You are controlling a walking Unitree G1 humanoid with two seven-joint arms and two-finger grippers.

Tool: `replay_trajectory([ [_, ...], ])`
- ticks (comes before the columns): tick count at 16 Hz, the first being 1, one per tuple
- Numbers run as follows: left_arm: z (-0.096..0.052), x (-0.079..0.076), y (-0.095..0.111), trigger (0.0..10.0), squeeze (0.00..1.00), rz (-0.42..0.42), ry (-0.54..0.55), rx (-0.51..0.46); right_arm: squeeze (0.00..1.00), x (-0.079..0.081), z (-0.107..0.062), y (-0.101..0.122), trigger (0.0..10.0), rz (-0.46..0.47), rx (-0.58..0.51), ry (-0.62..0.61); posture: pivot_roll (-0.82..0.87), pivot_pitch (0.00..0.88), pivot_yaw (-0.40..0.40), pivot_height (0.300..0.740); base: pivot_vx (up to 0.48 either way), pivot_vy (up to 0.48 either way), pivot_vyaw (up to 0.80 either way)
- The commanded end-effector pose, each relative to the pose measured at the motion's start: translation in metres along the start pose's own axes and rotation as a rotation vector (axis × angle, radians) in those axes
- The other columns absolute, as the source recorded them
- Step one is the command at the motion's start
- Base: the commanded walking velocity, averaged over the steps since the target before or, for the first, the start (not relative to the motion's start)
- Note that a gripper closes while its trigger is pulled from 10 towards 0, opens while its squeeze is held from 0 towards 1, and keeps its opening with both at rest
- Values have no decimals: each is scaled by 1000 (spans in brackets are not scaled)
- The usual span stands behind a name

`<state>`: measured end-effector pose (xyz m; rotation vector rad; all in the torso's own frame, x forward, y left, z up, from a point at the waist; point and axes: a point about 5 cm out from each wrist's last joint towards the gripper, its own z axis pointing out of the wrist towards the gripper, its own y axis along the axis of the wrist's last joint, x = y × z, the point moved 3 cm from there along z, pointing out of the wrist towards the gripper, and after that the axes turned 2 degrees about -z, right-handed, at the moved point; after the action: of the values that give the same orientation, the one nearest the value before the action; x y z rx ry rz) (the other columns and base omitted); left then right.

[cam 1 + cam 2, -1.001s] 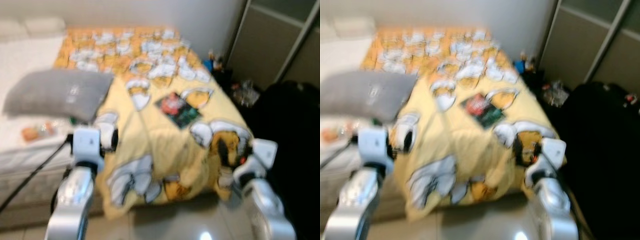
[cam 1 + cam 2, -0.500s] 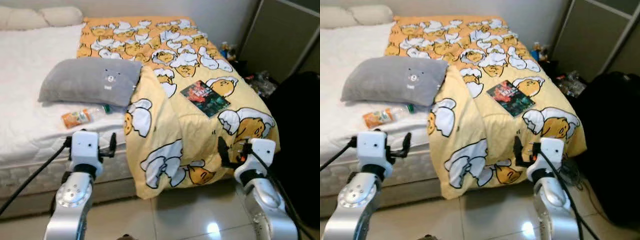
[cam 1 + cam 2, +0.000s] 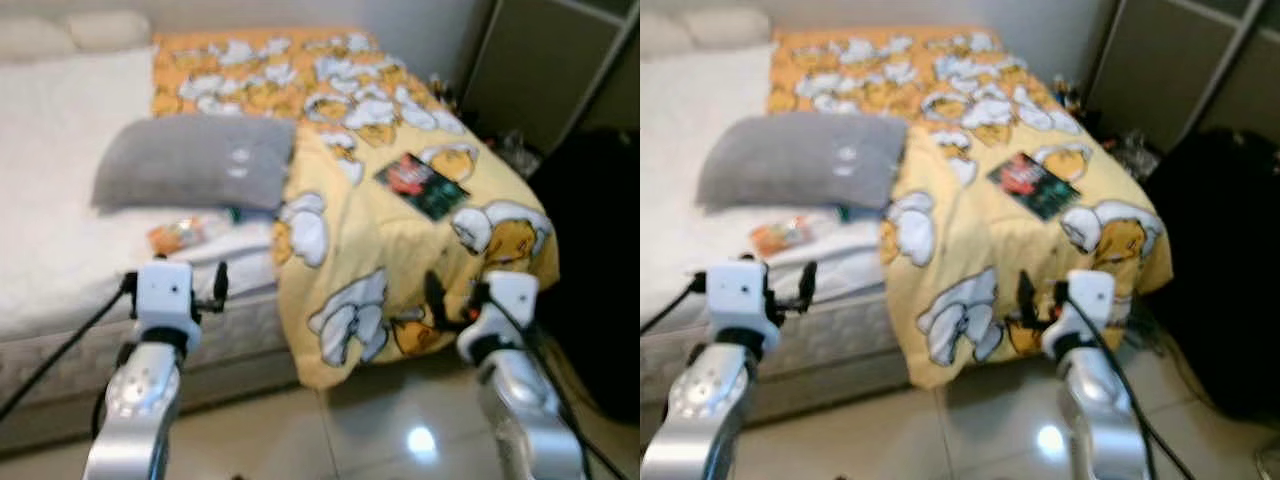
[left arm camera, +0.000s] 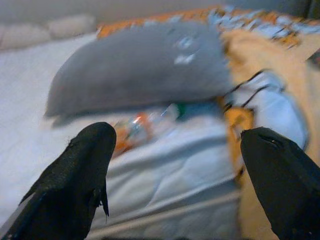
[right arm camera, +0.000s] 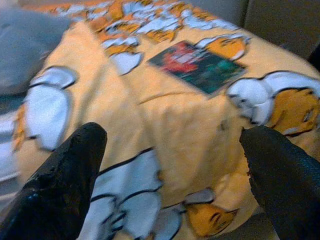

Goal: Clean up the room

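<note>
A grey pillow [image 3: 195, 160] lies on the white mattress [image 3: 60, 150], and a plastic bottle with an orange label [image 3: 185, 233] rests just in front of it. A yellow blanket with egg cartoons [image 3: 380, 260] covers the bed's right half and hangs over the foot end. A dark book [image 3: 423, 185] lies flat on it. My left gripper [image 4: 175, 170] is open, held short of the mattress edge and facing the bottle [image 4: 142, 127]. My right gripper [image 5: 170, 175] is open too, in front of the hanging blanket, with the book [image 5: 197, 62] beyond it.
A large black shape [image 3: 600, 250] stands to the right of the bed. Behind it are wardrobe doors [image 3: 540, 70], with small clutter [image 3: 515, 150] on the floor at their foot. Glossy floor tiles [image 3: 350, 430] lie between me and the bed.
The whole picture has shifted and is slightly blurred again, so the camera has moved. Both arms stay raised as before with open fingers. Nothing on the bed has moved.
</note>
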<state>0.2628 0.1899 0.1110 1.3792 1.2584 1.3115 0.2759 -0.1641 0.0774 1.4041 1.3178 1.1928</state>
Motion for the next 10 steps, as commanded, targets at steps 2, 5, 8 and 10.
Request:
replay_trajectory([
  [2,1,2,0,10000,0,5,8,3,0,2,2,5,10000,-74,-13,13,-60,7,-12,740,0,313,0],
  [5,3,1,2,10000,0,5,2,-3,0,3,1,6,10000,-57,-15,32,-59,10,-12,740,0,312,0],
  [8,3,1,2,10000,0,5,4,-8,0,4,2,4,10000,-80,-7,34,-55,6,-14,740,0,314,0],
  [10,4,0,2,10000,0,6,3,-9,0,6,4,5,10000,-74,-12,45,-52,1,-18,740,0,313,0],
])
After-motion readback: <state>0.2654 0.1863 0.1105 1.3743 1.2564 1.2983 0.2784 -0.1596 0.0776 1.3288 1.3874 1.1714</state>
